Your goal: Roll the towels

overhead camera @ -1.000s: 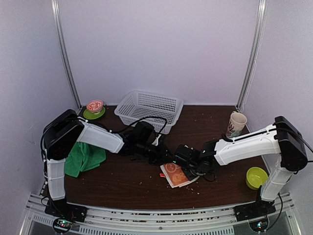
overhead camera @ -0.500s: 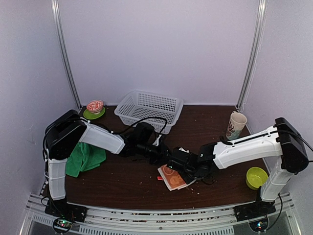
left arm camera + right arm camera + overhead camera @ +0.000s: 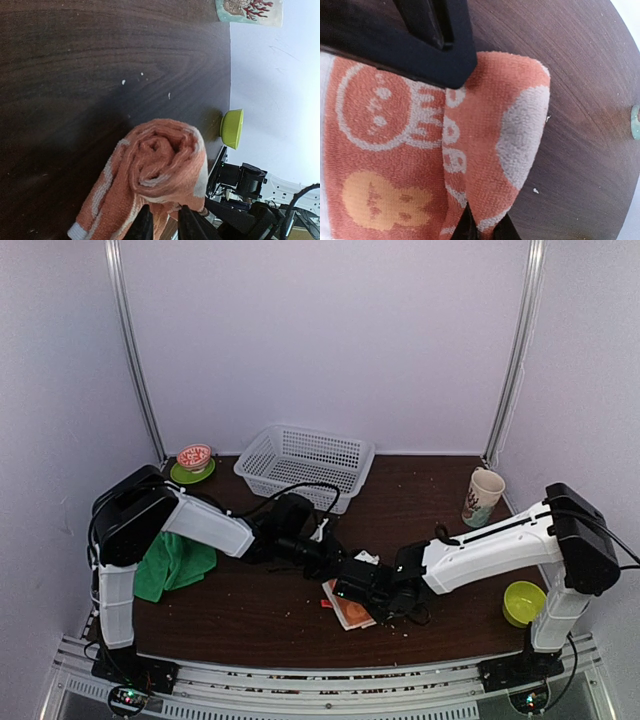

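The orange towel (image 3: 352, 608) with white cartoon prints lies partly rolled on the dark table, front centre. In the left wrist view its rolled end (image 3: 161, 159) shows as a spiral, and my left gripper (image 3: 163, 221) is shut on a fold of it just below the roll. My right gripper (image 3: 485, 227) is shut on the edge of the same towel (image 3: 395, 165), beside the roll's curved flank. From above, the left gripper (image 3: 338, 562) and right gripper (image 3: 354, 588) meet over that towel. The green towel (image 3: 175, 562) lies bunched at the left, under the left arm.
A white basket (image 3: 305, 462) stands at the back centre. A printed cup (image 3: 484, 494) is at the back right and a lime bowl (image 3: 524, 602) at the front right. A small red bowl on a green saucer (image 3: 194, 462) sits back left.
My right arm has swept leftward over the orange towel, which now lies narrower and further left. The left arm has barely moved.
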You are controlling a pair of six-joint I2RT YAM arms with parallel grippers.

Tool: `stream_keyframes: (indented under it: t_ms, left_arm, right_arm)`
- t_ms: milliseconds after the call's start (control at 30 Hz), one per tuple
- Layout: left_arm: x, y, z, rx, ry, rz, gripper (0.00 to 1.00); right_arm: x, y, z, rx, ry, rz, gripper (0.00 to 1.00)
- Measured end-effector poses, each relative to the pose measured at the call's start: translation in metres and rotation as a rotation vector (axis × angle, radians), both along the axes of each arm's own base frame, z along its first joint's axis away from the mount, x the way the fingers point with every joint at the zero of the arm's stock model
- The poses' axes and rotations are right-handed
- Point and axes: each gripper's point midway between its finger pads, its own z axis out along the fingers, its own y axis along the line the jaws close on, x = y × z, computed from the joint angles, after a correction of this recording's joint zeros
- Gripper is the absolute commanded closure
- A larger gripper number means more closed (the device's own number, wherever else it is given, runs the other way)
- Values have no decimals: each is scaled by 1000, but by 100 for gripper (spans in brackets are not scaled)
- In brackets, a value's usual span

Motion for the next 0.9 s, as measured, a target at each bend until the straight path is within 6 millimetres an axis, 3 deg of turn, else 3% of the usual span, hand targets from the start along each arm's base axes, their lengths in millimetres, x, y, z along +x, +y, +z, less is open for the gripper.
stream_keyframes:
  t_ms: [133,467,667,900]
  left_arm:
    - [-1,1,-1,0,4,1,83]
    - [-1,-6,-1,-43,22,-9,84]
    - [0,-18,1,-65,21,-34,88]
    - [-3,-15,-18,-33,53,-39,92]
  right_arm:
    - [5,-8,-10,-63,-33,-20,93]
    - [4,-9,-8,-98,-73,-3,93]
    - [1,-4,-3,-65,-63,16,83]
    - [-11,4,5,52,-4,60,80]
